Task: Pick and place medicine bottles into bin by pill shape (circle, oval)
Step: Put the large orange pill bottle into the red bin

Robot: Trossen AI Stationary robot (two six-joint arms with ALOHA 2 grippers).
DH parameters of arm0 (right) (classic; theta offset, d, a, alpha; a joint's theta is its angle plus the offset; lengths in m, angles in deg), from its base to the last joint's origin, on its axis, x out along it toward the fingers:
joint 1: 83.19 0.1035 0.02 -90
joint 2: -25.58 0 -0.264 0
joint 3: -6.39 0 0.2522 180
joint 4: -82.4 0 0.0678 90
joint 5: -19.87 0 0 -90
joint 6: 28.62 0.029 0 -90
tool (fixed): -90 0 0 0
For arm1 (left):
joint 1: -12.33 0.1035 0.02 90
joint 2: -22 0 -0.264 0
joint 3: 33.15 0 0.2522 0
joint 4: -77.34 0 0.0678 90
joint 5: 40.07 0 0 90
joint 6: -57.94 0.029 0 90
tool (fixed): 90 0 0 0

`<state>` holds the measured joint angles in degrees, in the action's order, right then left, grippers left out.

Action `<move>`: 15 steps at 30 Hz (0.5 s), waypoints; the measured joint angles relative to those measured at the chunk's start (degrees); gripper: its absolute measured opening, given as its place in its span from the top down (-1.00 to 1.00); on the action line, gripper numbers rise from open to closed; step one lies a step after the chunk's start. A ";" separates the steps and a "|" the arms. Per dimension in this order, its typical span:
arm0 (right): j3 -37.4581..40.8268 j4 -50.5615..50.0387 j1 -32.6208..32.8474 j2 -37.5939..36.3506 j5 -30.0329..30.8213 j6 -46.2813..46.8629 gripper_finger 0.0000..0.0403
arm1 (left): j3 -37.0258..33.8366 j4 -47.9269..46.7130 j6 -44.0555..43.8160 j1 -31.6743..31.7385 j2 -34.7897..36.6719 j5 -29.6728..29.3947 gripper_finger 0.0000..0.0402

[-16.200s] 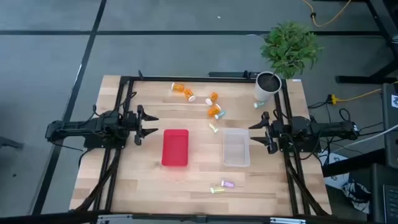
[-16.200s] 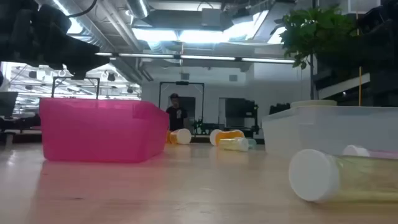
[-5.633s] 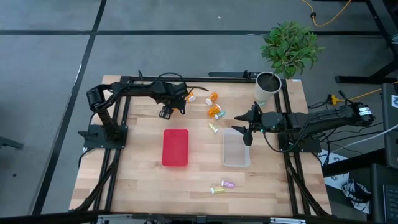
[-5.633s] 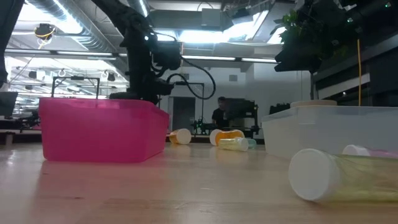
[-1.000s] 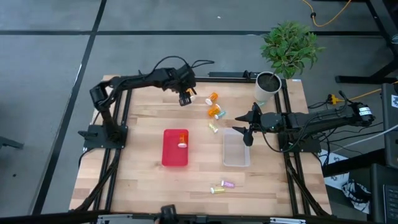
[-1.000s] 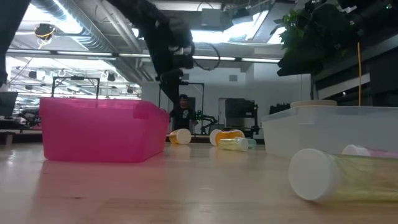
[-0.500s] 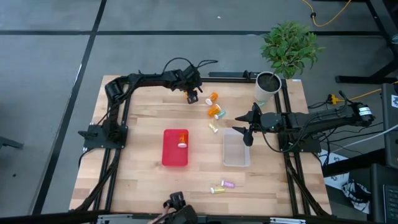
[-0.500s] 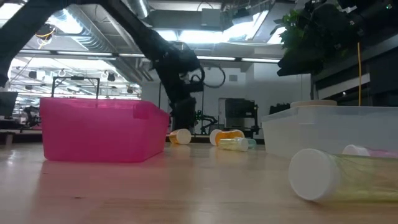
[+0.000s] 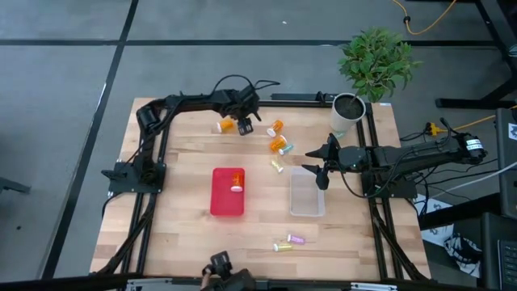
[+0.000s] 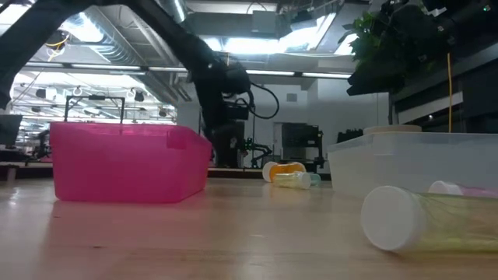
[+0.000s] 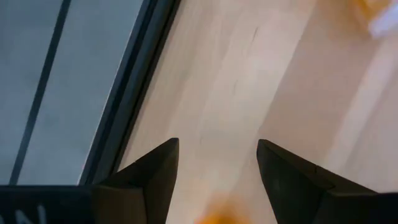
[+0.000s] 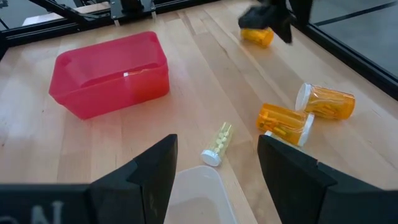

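My left gripper [image 9: 243, 124] is open and low over the table's far part. An orange bottle [image 9: 225, 125] lies on its side right beside it, toward the left edge. That bottle shows as an orange patch [image 11: 214, 218] between the fingers, and under the gripper in the right wrist view [image 12: 257, 35]. Two more orange bottles [image 9: 277, 127] [image 9: 279, 144] lie further right. A small yellow bottle [image 9: 277, 166] lies near them. One orange bottle [image 9: 236, 179] lies in the red bin [image 9: 218, 202]. My right gripper [image 9: 317, 166] is open and empty over the clear bin's far edge [image 9: 307, 170]. My left gripper points down, its open fingers above the table, to the right of the orange bottle. I cannot tell whether a finger touches it.
A pink bottle [image 9: 296, 239] and a yellow one [image 9: 282, 246] lie near the front edge. A white pot with a green plant [image 9: 347, 113] stands at the far right corner. A dark frame rail [image 9: 242, 100] runs along the far edge, just behind my left gripper.
My left gripper has gone from above the table's middle toward the far edge and come down low over the table beside the orange bottle. That bottle now lies a little nearer the table's left edge than before. My right gripper has moved a little inward over the clear bin.
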<state>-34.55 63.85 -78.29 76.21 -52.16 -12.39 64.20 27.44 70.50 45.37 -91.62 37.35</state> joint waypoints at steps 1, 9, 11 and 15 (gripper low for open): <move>0.00 0.01 0.01 0.00 -0.01 0.00 -0.12 | 0.77 -2.86 -0.63 0.00 0.64 -0.41 -0.05; 0.02 -0.04 0.01 0.00 -0.01 0.07 -0.12 | 2.08 -18.99 -1.68 2.42 5.98 3.36 -0.05; 0.02 -0.03 0.01 0.00 -0.01 0.09 -0.12 | 2.08 -21.45 -3.04 3.77 6.01 6.30 -0.05; 0.02 0.01 -0.01 0.00 -0.01 0.15 -0.12 | 0.74 -20.74 -5.41 5.57 6.01 9.14 -0.05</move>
<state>-34.53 63.86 -78.30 76.21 -52.17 -12.23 64.93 6.70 65.09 50.94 -85.61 46.48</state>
